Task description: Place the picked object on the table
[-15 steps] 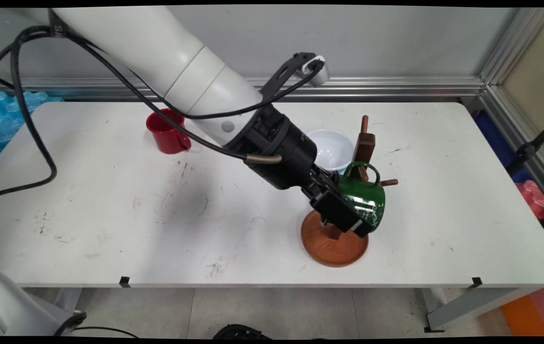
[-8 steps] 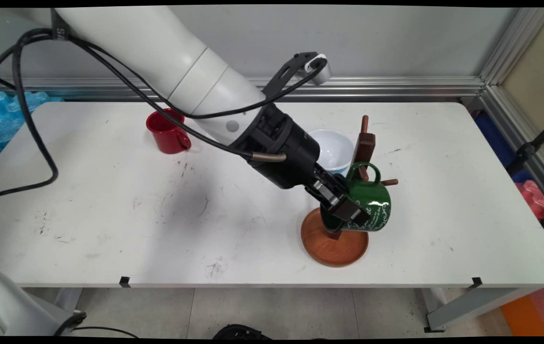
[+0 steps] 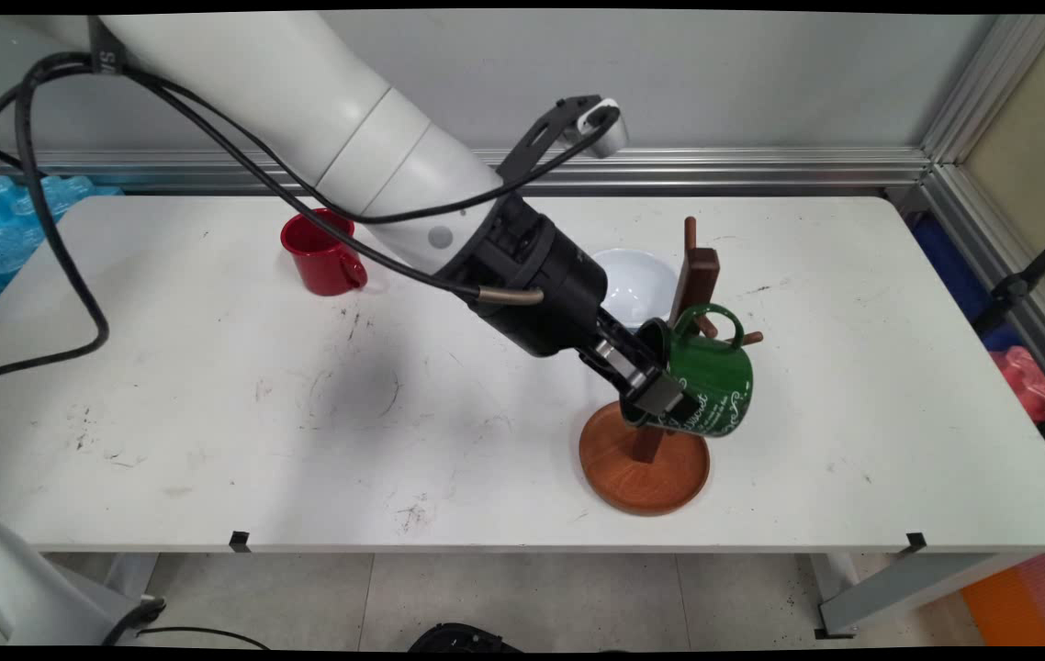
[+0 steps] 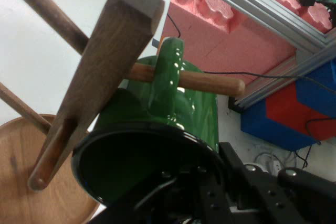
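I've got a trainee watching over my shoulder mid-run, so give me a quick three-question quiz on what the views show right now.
1. True or false: the handle of the green mug is threaded over a peg of the wooden mug tree.
2. Multiple choice: what sits on the table just behind the mug tree? A) a yellow plate B) a white bowl C) a blue kettle
3. Fill in: the end effector grips the green mug at its ____.

Key:
1. True; the hand view shows the peg passing through the handle.
2. B
3. rim, one finger inside the mouth.
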`<state>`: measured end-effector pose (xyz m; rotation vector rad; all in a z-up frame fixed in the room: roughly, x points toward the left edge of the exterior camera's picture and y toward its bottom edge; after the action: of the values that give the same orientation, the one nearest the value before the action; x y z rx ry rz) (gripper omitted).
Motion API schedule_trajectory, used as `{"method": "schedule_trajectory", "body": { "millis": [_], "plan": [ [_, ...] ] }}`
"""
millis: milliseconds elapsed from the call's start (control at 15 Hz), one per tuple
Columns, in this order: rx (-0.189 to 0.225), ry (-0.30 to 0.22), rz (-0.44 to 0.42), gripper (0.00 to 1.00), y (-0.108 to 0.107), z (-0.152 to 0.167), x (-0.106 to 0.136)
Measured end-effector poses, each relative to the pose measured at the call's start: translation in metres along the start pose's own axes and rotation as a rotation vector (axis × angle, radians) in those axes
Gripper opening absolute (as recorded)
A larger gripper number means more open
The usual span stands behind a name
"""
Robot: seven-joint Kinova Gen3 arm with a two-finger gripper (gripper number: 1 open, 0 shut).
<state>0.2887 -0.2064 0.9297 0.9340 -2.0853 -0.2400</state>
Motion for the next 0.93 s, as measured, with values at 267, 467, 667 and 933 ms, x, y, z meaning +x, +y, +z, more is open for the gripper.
{"method": "schedule_trajectory", "body": {
  "millis": [267, 467, 667, 933],
  "plan": [
    [0.005, 0.004, 0.0, 0.0, -0.001, -0.004, 0.001],
    [0.001, 0.002, -0.001, 0.0, 0.001, -0.007, 0.0],
    [-0.007, -0.002, -0.001, 0.0, 0.006, -0.01, -0.002],
    [-0.023, -0.013, -0.004, 0.0, 0.014, -0.013, -0.006]
  ]
}}
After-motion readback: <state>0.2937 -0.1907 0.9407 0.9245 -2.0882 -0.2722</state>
